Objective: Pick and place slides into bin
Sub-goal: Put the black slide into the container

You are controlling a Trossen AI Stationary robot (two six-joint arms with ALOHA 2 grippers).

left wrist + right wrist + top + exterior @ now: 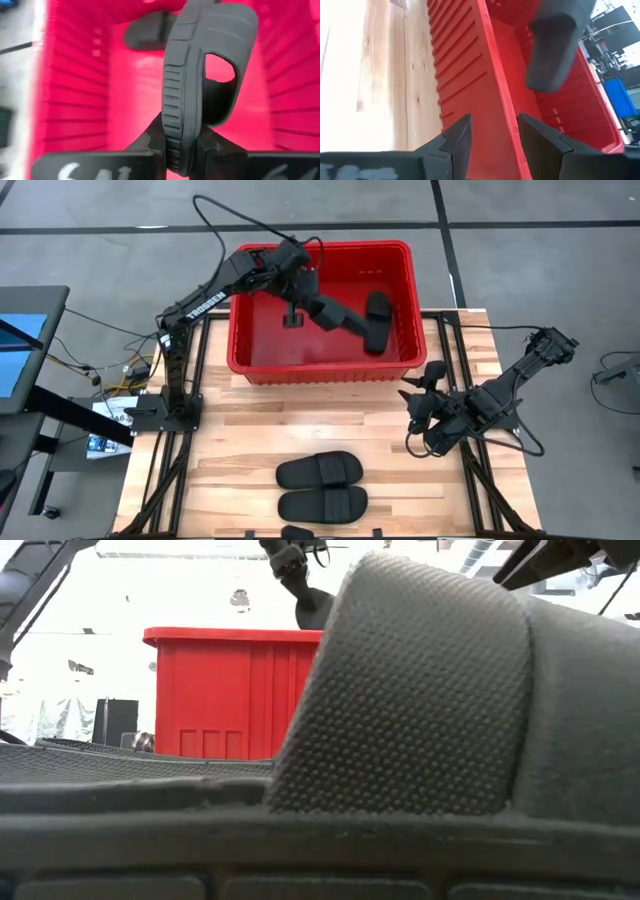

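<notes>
The left gripper (182, 150) pinches a black sandal (377, 320) by its sole edge, hanging it over the red bin (250, 365), toe down toward the right wall. Lowering it before letting go would likely spare a bounce off the rim (another sandal lies inside). The right gripper (492, 135), fingers spread and empty, waits beside the bin's near right corner. Two sandals (320, 488) lie on the worktop (230, 450), with bare boards between them and the bin.
</notes>
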